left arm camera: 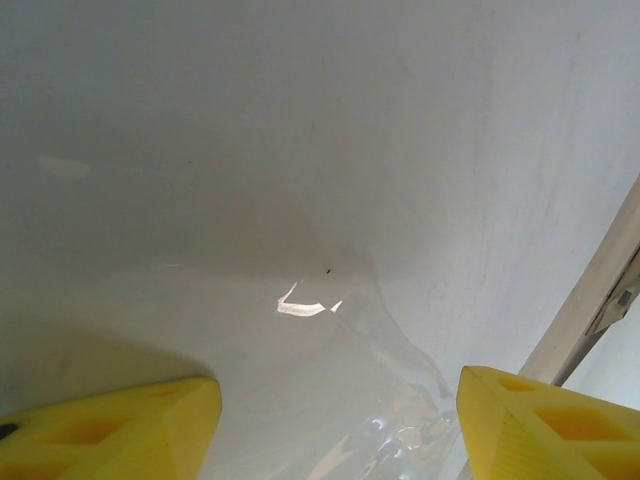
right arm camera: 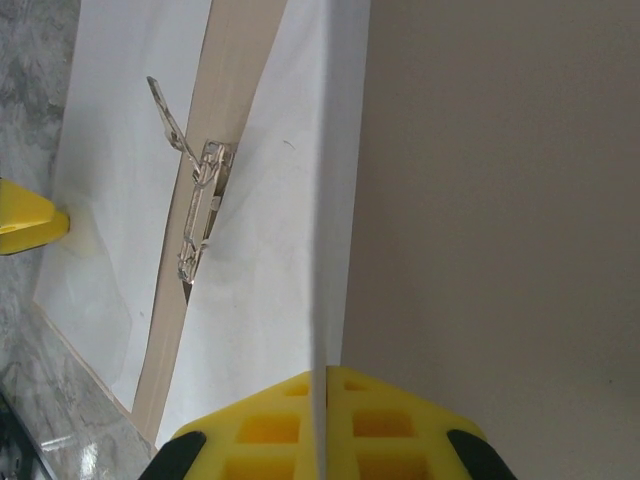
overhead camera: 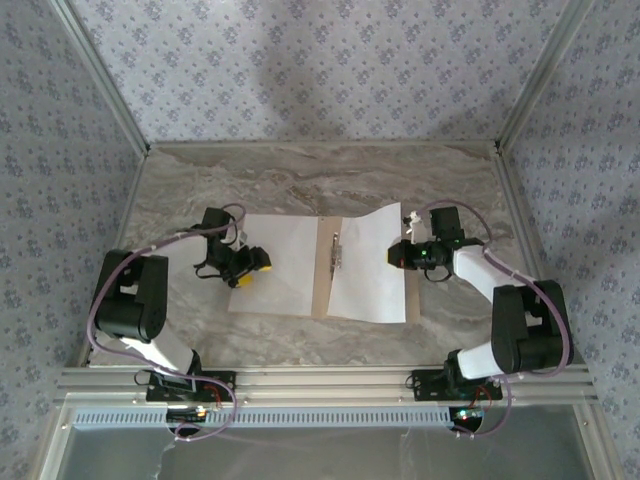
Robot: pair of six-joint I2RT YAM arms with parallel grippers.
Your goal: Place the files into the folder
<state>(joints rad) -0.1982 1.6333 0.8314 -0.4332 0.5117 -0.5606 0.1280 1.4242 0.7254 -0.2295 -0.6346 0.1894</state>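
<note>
Right tool is clamped on the outer, right-hand edge of the right sheet. From its wrist camera we see the thin white edge running straight in between the two yellow fingers, which are closed against the paper. That side of the sheet is lifted. From above we see its far right corner standing up in a peak, while the part nearest the spine lies flat.

We find the folder lying open on the marble worktop, midway between the two arms. Little of its tan cardboard shows: mainly the middle strip running from near to far between the two white sheets. A metal clip lies along that strip, just at the inner edge of the right sheet.

Left tool is open, its yellow fingers set well apart with nothing between them. It sits low over the left sheet, towards that sheet's outer edge. We cannot tell whether the fingertips touch the paper. The left sheet lies flat on the folder's left leaf, its inner edge just beside the tan strip.
</note>
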